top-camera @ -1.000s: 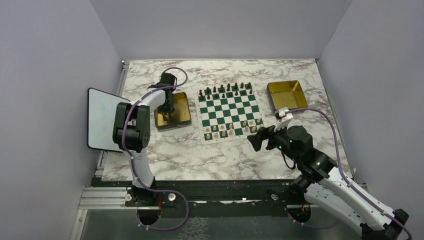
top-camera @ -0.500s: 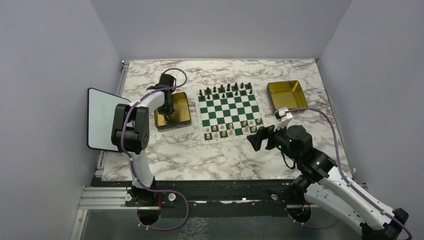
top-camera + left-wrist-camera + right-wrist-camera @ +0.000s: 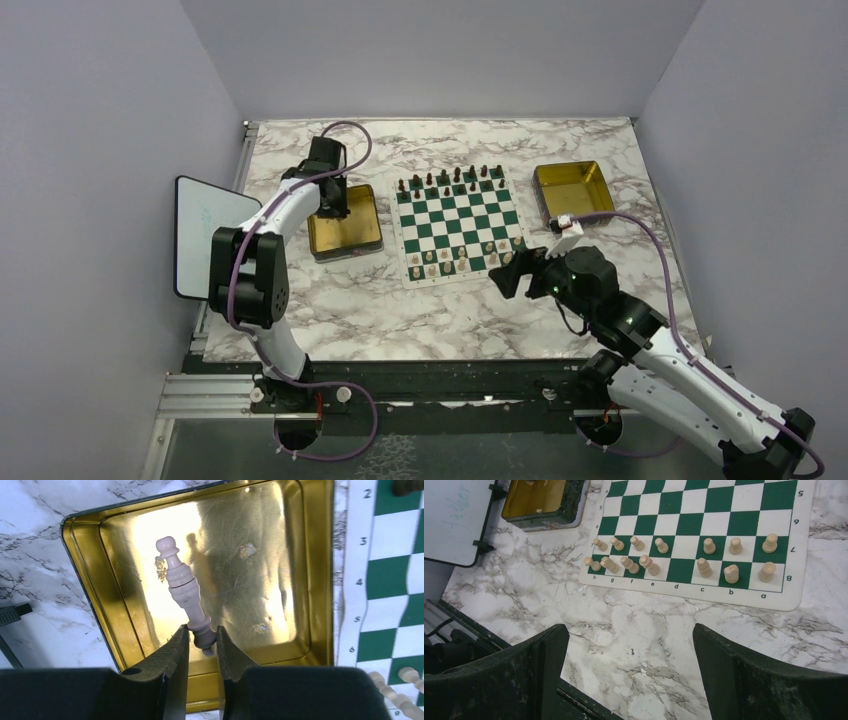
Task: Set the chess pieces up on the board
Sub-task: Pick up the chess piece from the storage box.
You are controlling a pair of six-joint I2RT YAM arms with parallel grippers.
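Observation:
My left gripper (image 3: 202, 632) is shut on the head of a cream chess piece (image 3: 182, 585), a queen with a pawn stuck to it, base to base. It hangs tilted above the empty left gold tray (image 3: 280, 555). From above, the left gripper (image 3: 332, 203) sits over that tray's far edge (image 3: 345, 235). The green and white board (image 3: 458, 222) lies mid-table, with several cream pieces (image 3: 462, 255) on its near two rows. One square of the near row (image 3: 681, 570) is empty. My right gripper (image 3: 510, 272) hovers open over bare marble just in front of the board (image 3: 719, 525).
Dark pieces (image 3: 450, 180) fill the board's far two rows. A second gold tray (image 3: 573, 190) stands right of the board. A small whiteboard (image 3: 205, 235) leans off the table's left edge. Grey walls enclose the table.
The left jaws closed on the cream piece in the tray, and the arm rose with it toward the tray's far edge. The right gripper shifted slightly left, still open.

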